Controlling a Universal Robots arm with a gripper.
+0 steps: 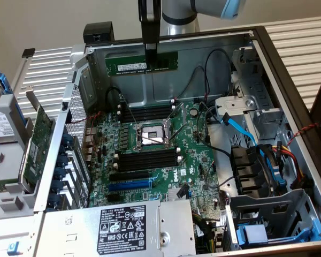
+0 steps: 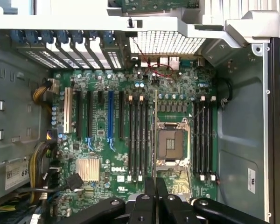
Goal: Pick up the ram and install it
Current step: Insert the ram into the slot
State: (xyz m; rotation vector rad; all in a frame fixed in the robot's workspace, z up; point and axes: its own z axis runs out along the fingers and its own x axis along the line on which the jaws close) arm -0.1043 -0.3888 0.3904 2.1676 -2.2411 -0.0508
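The ram (image 1: pixel 125 65), a long green stick with a white label, hangs level in the air above the open computer case, near its back wall. My gripper (image 1: pixel 151 53) comes down from above and is shut on the ram's upper edge, right of its middle. Below lies the green motherboard (image 1: pixel 192 160) with two banks of black memory slots (image 1: pixel 147 113) (image 1: pixel 147 159) on either side of the CPU socket (image 1: pixel 150 136). In the wrist view my gripper (image 2: pixel 156 196) looks straight down on the motherboard (image 2: pixel 98 135), with slot banks (image 2: pixel 139 140) (image 2: pixel 203 140) flanking the socket (image 2: pixel 170 144).
A green expansion card (image 1: pixel 37 142) leans outside the case on the exterior view's left. The power supply (image 1: pixel 123 225) sits at the front. Blue and black cables (image 1: pixel 241 131) and drive bays (image 1: pixel 273 214) crowd the exterior view's right. Metal case walls (image 1: pixel 203 43) ring the board.
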